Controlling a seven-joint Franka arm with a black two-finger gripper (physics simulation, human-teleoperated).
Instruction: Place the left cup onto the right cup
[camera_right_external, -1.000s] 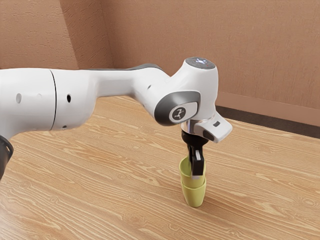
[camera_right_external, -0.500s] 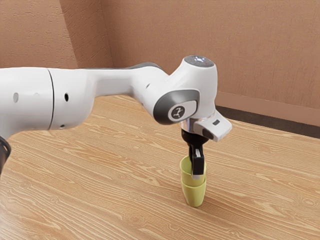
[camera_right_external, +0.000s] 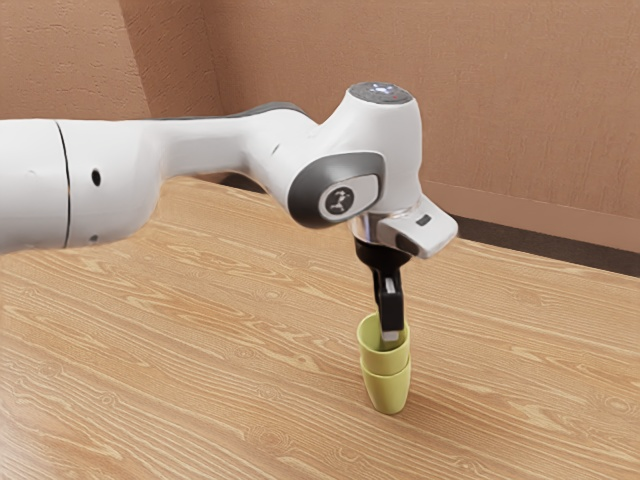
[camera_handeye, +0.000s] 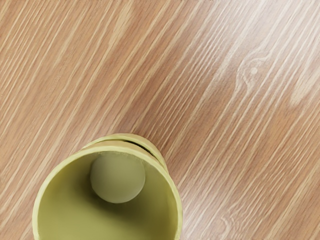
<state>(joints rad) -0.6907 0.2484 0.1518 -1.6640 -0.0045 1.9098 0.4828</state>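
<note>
**Cups nested; stack stands straight below the gripper**

You have one arm (camera_right_external: 200, 170) at this table (camera_right_external: 180, 340). It reaches in from the exterior view's left, and the gripper (camera_right_external: 393, 335) points straight down.

Finding one: the upper cup (camera_right_external: 372, 348), olive-green and upright, sits nested inside the lower cup (camera_right_external: 388, 392) of the same colour, which stands on the table. The upper rim stands proud of the lower one, and both mouths face up. I judge the upper one to be the task's left cup and the lower one its right cup, so the placement looks done.

Finding two: the gripper's tip overlaps the upper cup's rim on the side toward the exterior view's right. From this angle you cannot tell whether it is clamped on that rim or has let go. Record it as undetermined.

Finding three is the relation that governs your next move. The stack lies directly beneath the hand, its long axis vertical and in line with the gripper's own. The wrist view agrees: it looks down into the upper cup (camera_handeye: 65, 215), with a sliver of the lower cup (camera_handeye: 127, 137) just past its rim.

Recommendation: once the grip is released, withdraw straight up along that axis. Any sideways drift while the tip is at the rim could tip or drag the stack.
</note>
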